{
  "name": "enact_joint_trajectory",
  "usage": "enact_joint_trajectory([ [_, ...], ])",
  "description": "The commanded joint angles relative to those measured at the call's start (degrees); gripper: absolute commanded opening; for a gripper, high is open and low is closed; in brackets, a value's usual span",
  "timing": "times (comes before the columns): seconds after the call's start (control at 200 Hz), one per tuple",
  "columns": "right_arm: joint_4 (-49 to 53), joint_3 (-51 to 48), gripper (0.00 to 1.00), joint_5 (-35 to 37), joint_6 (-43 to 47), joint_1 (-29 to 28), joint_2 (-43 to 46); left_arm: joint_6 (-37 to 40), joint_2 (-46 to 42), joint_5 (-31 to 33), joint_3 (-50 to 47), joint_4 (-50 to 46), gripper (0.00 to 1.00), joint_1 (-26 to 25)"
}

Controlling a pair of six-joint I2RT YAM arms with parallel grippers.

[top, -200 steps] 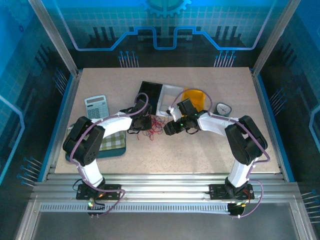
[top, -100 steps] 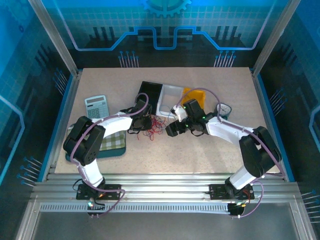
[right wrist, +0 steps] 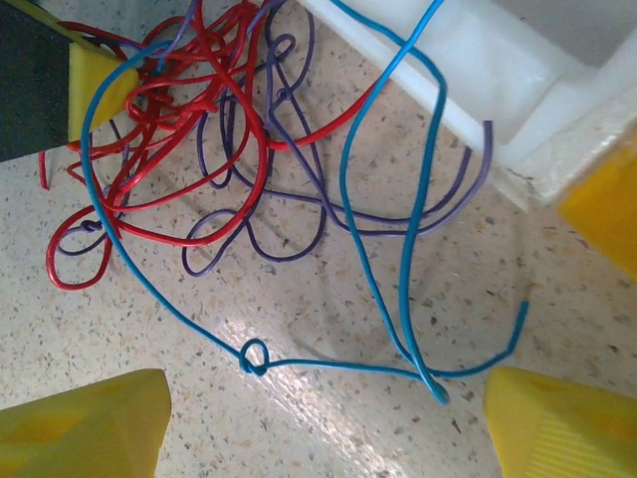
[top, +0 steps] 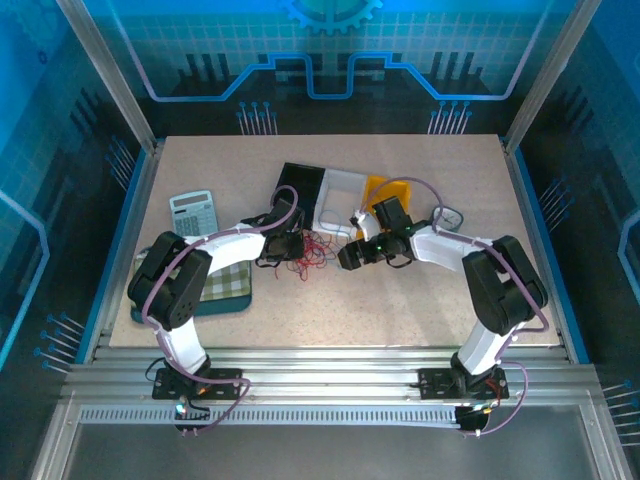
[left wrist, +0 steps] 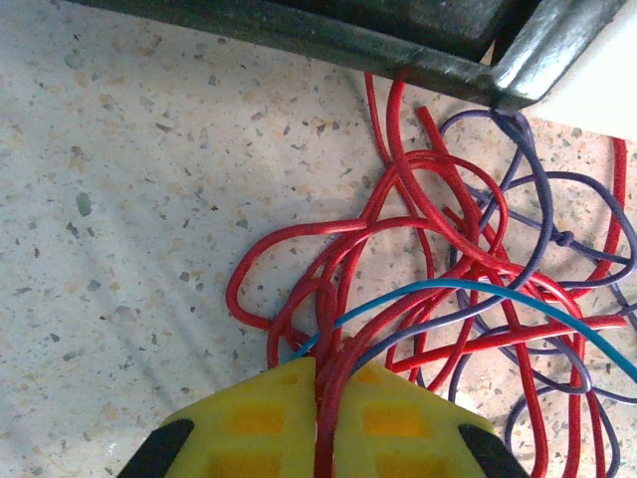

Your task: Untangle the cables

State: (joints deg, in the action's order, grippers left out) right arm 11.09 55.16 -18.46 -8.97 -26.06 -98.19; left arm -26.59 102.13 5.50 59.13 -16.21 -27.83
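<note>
Roughly at the middle of the speckled beige table (top: 400,300), the tangle of thin red, purple and blue cables (top: 312,250) lies in loose loops between the two arms. It sits just in front of a black rectangular tray (top: 301,184) and a white plastic tray (top: 340,192), with a yellow plastic bin (top: 385,188) beside the white one.

The left claw (left wrist: 321,423) is pressed together on the cables. Its yellow pads (left wrist: 259,418) pinch a bunch of red strands (left wrist: 398,249) at the left side of the tangle, and a blue strand (left wrist: 478,291) arcs away from the same spot across the purple loops (left wrist: 542,214).

The right claw (right wrist: 318,433) is spread wide, low over the table at the right side of the tangle. Its yellow fingertips (right wrist: 85,428) stand well apart and neither one touches a wire. On the table between them lies the blue strand, with a small knot (right wrist: 256,357) tied in it. That strand then climbs over the rim of the white tray, and purple loops rest against the tray's corner.

Well off to the left sit a grey calculator (top: 192,212) and a green checked cloth (top: 228,284).
</note>
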Motion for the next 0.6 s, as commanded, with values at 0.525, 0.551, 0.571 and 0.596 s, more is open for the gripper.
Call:
enact_joint_trajectory([
  [0.525, 3.92, 7.28, 0.85, 2.09, 5.73, -7.18, -4.57, 1.6, 3.43, -3.5, 0.03, -3.98, 0.0, -0.72],
  [0.551, 4.36, 7.54, 0.85, 3.44, 6.22, -7.81, -4.76, 1.66, 3.43, -3.48, 0.02, -3.97, 0.0, -0.76],
  [0.571, 4.71, 7.76, 0.85, 4.79, 6.56, -8.35, -4.89, 1.56, 3.36, -3.43, 0.02, -3.95, 0.0, -0.73],
  [0.596, 5.17, 8.01, 0.85, 6.27, 7.07, -8.99, -5.19, 1.55, 3.34, -3.45, -0.05, -3.94, 0.0, -0.72],
])
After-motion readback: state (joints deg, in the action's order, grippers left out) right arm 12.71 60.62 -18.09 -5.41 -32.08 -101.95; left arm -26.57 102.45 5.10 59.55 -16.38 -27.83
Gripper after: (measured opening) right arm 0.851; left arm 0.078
